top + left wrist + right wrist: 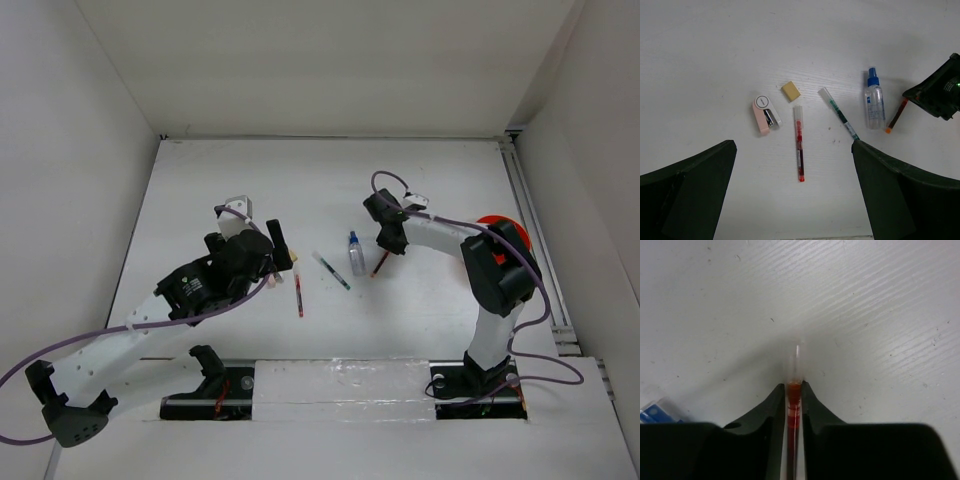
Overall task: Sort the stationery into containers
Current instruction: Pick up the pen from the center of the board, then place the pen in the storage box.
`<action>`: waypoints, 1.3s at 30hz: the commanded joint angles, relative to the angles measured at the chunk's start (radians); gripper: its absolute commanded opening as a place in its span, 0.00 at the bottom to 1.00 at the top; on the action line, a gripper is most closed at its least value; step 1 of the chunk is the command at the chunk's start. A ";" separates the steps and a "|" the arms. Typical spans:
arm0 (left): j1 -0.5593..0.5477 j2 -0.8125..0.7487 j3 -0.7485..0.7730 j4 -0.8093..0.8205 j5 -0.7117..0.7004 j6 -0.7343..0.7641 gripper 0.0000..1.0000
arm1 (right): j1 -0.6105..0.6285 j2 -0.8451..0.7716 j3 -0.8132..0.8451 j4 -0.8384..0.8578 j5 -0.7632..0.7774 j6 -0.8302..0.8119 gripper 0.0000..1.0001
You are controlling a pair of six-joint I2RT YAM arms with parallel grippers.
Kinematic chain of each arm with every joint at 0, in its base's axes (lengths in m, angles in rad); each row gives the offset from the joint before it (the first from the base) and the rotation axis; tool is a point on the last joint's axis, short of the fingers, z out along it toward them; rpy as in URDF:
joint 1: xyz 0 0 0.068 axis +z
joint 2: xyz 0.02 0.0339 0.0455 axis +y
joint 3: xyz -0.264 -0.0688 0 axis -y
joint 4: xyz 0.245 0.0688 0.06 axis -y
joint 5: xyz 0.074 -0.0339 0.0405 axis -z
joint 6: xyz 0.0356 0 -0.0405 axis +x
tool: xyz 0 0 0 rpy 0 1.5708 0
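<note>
The left end effector (793,145) hangs wide open, holding nothing, over a pink-white stapler (765,115), a tan eraser (790,91) and a red pen (799,150) in the middle of the worktop (250,180). Next lie a green pen (840,114) and a small bottle (874,102). The right arm bends down, and its end effector (794,392) pinches the orange pen (897,115). An orange cup (492,222) sits near the right edge.

Three pens: one red pen (799,150), one dark-green pen (840,114), one orange pen (896,116). One bottle (873,102), one eraser (790,91), one pink-white piece (765,115), one cup (487,221)
</note>
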 commanded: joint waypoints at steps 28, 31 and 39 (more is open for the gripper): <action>-0.002 -0.006 -0.001 0.012 -0.013 0.007 1.00 | -0.398 -0.542 -0.134 0.708 -0.716 -1.103 0.00; -0.002 -0.019 -0.001 0.021 -0.013 0.007 1.00 | -0.514 -0.542 -0.109 0.708 -0.833 -1.123 0.00; -0.002 -0.028 -0.010 0.039 0.009 0.035 1.00 | -0.614 -0.594 -0.172 0.793 -0.814 -1.086 0.00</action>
